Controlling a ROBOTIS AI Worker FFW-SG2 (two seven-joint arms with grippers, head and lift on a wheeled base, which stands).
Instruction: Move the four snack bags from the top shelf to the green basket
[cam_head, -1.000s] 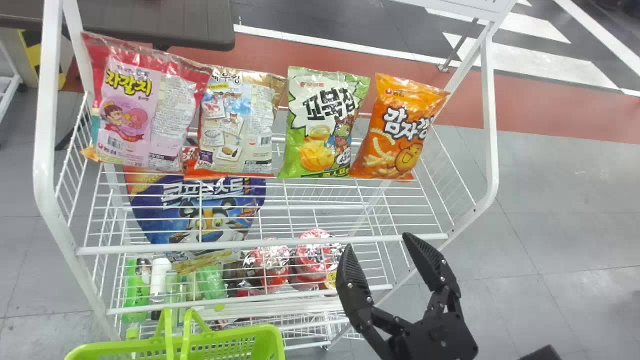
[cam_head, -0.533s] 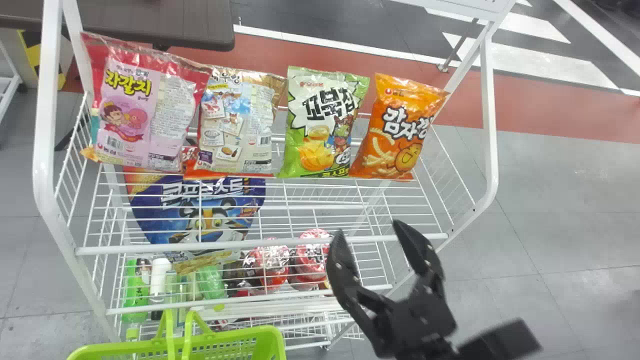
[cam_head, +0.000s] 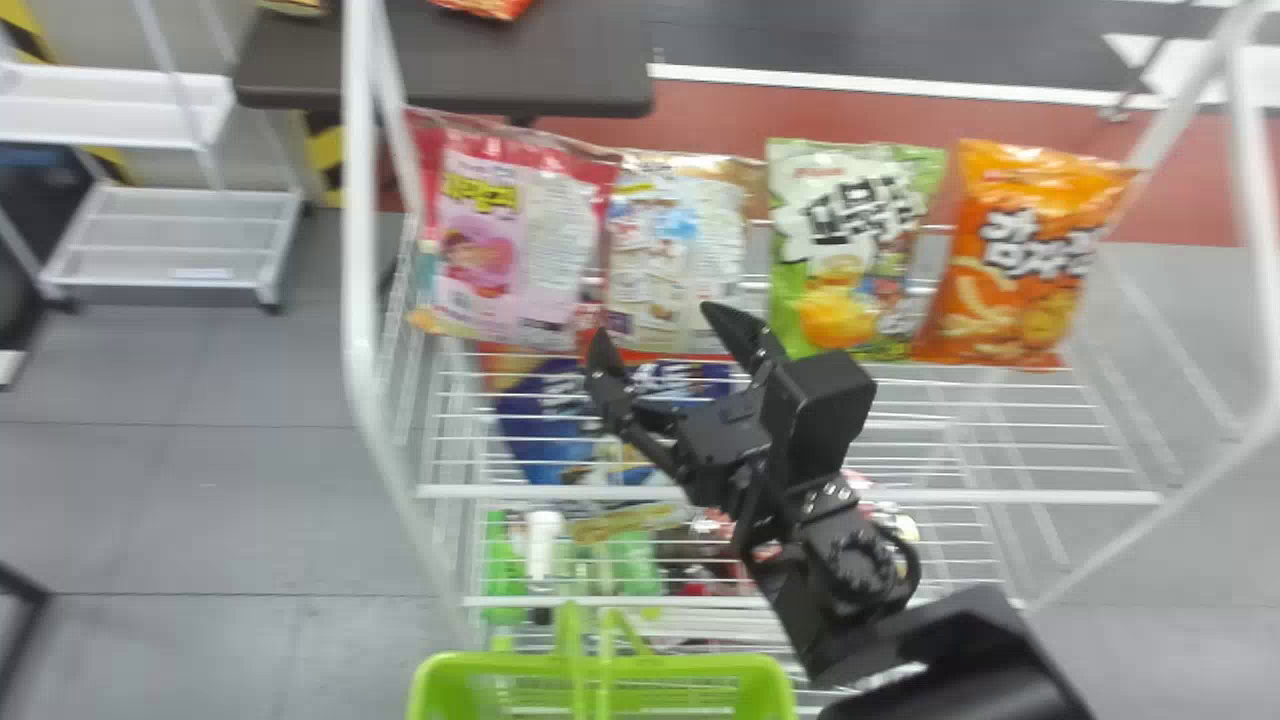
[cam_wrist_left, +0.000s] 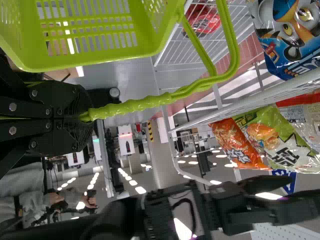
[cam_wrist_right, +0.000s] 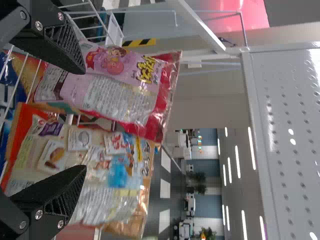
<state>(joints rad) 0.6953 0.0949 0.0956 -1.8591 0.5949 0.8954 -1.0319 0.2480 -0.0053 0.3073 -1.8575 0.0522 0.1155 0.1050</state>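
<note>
Nearest me is the green basket (cam_head: 480, 662), below the front of the rack, my left hand (cam_wrist_left: 82, 116) closed around its handle (cam_wrist_left: 130, 107). My right hand (cam_head: 662, 328) is up at the top shelf (cam_head: 1000, 496), open, its two fingers spread in front of the beige bag (cam_head: 675, 235). All four snack bags stand upright along the back of that shelf — from my left, the pink bag (cam_head: 480, 240), the beige one, the green bag (cam_head: 850, 240) and the orange bag (cam_head: 1010, 255). Beyond the rack — a dark table (cam_head: 450, 70).

white wire top shelf (cam_head: 1050, 496), four snack bags (cam_head: 850, 240) side by side
</note>
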